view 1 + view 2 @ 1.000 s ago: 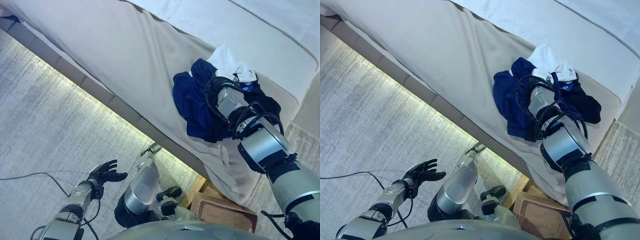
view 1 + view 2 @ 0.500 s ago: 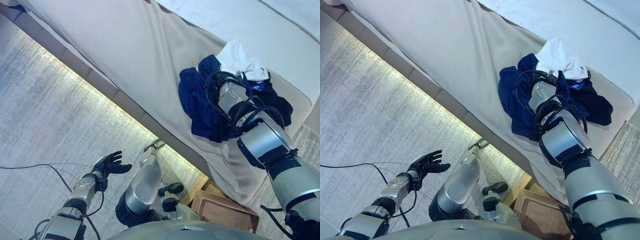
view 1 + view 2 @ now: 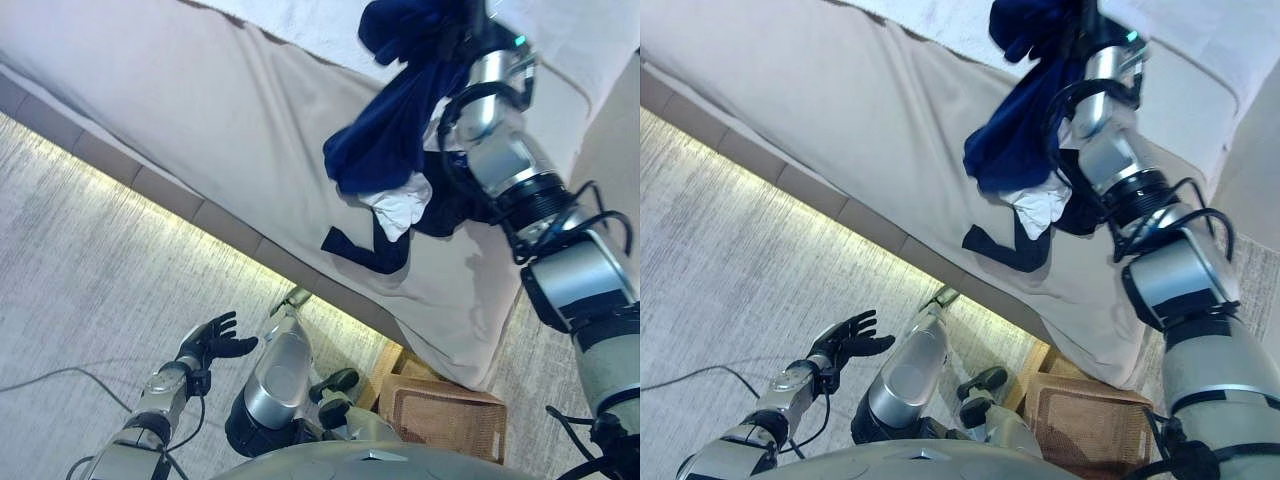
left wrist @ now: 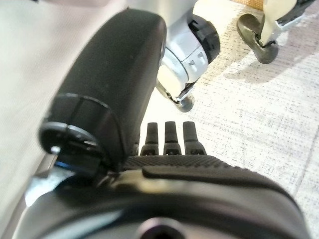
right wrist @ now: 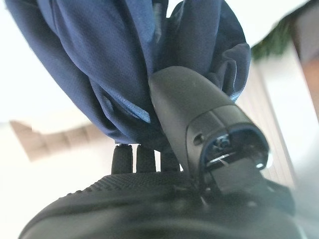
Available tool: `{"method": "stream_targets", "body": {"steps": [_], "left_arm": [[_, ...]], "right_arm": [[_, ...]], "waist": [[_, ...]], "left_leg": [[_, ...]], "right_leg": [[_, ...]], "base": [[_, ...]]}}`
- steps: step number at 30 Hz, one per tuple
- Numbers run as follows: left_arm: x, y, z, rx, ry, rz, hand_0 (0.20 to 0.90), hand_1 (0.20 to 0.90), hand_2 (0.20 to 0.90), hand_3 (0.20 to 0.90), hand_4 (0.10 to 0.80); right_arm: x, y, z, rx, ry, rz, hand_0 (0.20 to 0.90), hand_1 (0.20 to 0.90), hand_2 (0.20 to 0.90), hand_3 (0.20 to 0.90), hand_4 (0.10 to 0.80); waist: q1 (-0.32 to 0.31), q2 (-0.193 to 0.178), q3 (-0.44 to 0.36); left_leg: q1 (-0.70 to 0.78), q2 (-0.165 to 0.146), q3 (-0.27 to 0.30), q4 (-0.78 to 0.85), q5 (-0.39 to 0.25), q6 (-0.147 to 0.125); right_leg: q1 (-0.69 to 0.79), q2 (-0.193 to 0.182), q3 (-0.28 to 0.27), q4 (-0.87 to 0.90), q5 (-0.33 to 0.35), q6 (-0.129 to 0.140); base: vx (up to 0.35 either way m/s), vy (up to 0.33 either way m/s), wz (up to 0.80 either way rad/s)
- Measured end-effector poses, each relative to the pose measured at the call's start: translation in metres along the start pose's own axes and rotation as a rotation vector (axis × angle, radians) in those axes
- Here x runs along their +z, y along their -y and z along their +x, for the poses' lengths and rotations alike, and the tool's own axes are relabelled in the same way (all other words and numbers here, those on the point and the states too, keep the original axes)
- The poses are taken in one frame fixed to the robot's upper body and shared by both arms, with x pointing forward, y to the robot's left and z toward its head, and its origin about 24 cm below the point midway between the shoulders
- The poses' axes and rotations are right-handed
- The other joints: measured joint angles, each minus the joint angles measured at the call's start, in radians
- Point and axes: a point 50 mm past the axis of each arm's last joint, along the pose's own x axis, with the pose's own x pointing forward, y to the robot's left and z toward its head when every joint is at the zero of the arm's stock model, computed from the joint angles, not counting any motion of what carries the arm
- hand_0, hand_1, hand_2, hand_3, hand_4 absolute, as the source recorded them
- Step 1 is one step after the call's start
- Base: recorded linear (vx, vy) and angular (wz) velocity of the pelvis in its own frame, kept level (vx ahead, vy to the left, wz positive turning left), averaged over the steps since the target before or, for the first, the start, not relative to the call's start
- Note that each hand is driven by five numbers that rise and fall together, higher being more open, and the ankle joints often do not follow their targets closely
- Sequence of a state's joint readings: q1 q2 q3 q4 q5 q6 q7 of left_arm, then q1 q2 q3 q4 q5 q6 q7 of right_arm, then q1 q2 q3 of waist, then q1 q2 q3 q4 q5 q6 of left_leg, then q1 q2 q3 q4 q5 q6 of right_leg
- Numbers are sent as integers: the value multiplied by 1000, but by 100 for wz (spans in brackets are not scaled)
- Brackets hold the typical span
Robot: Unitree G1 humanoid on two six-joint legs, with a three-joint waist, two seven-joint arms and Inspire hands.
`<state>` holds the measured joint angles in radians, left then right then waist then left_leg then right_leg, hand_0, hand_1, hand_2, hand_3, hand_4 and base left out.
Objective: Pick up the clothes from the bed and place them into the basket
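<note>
My right hand (image 5: 149, 199) is raised above the bed (image 3: 180, 110), its fingers and thumb curled round a navy blue garment (image 3: 390, 130) that hangs down from it. The garment also shows in the right wrist view (image 5: 114, 64). A white garment (image 3: 398, 208) and a darker piece (image 3: 365, 250) hang or lie just below the navy cloth against the beige bedcover; I cannot tell whether they are lifted. The wicker basket (image 3: 440, 415) stands on the floor at the bed's foot, below the right arm. My left hand (image 3: 210, 340) is open over the floor, holding nothing.
The bed's side runs diagonally with a lit strip under its edge (image 3: 150, 190). Grey carpet (image 3: 80, 280) spreads to the left. A white blanket (image 3: 300, 20) covers the bed's far part.
My right hand has risen from the pile, taking the navy garment up off the bed. The white garment now sits below the navy cloth. The camera view has shifted. The left hand stays open.
</note>
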<state>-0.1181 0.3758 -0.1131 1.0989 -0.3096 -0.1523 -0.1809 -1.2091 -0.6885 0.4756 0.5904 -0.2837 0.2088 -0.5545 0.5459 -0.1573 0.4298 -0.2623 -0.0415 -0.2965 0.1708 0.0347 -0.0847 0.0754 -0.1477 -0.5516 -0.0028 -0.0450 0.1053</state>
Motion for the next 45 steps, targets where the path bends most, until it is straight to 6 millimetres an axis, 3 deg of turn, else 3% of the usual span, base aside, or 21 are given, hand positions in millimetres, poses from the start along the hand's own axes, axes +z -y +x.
{"method": "stream_targets", "body": {"steps": [1, 8, 12, 18, 21, 22, 24, 28, 34, 38, 40, 45], "left_arm": [[-3, -2, -1, 5, -9, 5, 900, 900, 900, 900, 800], [-38, -12, -14, 65, -154, 34, 900, 900, 900, 900, 800], [-49, -14, -18, 71, -221, 56, 900, 900, 900, 900, 800], [-68, -15, -27, 67, -304, 90, 900, 900, 900, 900, 800], [-79, -15, -33, 62, -362, 119, 900, 900, 900, 900, 800], [-85, -16, -36, 62, -391, 127, 900, 900, 900, 900, 800], [-90, -16, -39, 58, -417, 133, 900, 900, 900, 900, 800], [-100, -14, -44, 33, -467, 171, 900, 900, 900, 900, 800], [-102, -10, -45, 6, -477, 208, 900, 900, 900, 900, 800], [-80, 3, -31, -44, -391, 247, 900, 900, 900, 900, 800], [-65, 12, -21, -69, -338, 263, 900, 900, 900, 900, 800], [19, 40, 14, -139, -78, 330, 900, 900, 900, 900, 800]], "right_arm": [[-1, 7, 2, -31, 0, 11, 300, 300, 300, 200, 100], [-4, 122, 21, -601, 14, 317, 300, 300, 300, 200, 100], [-3, 149, 17, -768, 29, 344, 300, 300, 300, 200, 100], [-12, 127, -3, -642, 53, 303, 300, 300, 300, 200, 100], [-27, 107, -18, -509, 29, 254, 300, 300, 300, 200, 100], [-37, 96, -28, -435, 3, 225, 300, 300, 300, 200, 100], [-49, 85, -40, -347, -23, 199, 300, 300, 300, 200, 100], [-87, 47, -82, -5, -131, 118, 300, 300, 300, 200, 100], [-139, 9, -149, 406, -366, 27, 300, 300, 300, 200, 100], [-174, -6, -188, 568, -555, -58, 300, 300, 300, 200, 100], [-181, -7, -194, 592, -590, -87, 300, 300, 300, 200, 100], [-184, -18, -179, 595, -608, -156, 300, 300, 300, 200, 100]], "waist": [[-4, -5, -4], [-102, -34, -49], [-166, -38, -127], [-260, -33, -270], [-320, -23, -308], [-371, -14, -324], [-386, -2, -338], [-458, 27, -352], [-552, 65, -355], [-595, 102, -332], [-598, 124, -315], [-605, 187, -171]], "left_leg": [[4, 0, 3, 0, -1, 1], [81, -9, 61, 1, -14, 20], [110, 0, 101, -2, -27, 28], [157, 27, 177, -4, -54, 32], [186, 42, 225, -8, -65, 35], [187, 48, 246, -5, -80, 31], [190, 57, 283, -12, -81, 31], [246, 75, 389, -75, -61, 46], [359, 91, 470, -263, 22, 41], [357, 111, 508, -261, 25, 37], [335, 118, 515, -260, 30, 34], [195, 121, 513, -231, 63, 38]], "right_leg": [[1, -1, 5, 0, 0, 0], [44, -21, 68, 4, 6, -6], [60, -23, 105, -12, 10, -6], [56, -15, 186, -11, 16, -7], [50, -12, 240, -9, 19, -12], [35, -12, 265, -18, 18, -12], [13, -11, 302, -15, 20, -21], [-17, -3, 412, -32, 66, -24], [-17, 28, 480, -71, 103, -11], [-29, 48, 501, -82, 112, -13], [-64, 55, 511, -71, 124, -12], [-249, 57, 512, 34, 134, -17]], "base": [[139, -21, -15], [77, -6, -21], [-11, -93, -28], [-35, -98, -44], [-65, -76, -54], [-58, -80, -63], [-50, -85, -69], [-23, -108, -79], [10, -158, -43], [-110, -239, -22], [-356, -190, -23], [-276, -133, -11]]}}
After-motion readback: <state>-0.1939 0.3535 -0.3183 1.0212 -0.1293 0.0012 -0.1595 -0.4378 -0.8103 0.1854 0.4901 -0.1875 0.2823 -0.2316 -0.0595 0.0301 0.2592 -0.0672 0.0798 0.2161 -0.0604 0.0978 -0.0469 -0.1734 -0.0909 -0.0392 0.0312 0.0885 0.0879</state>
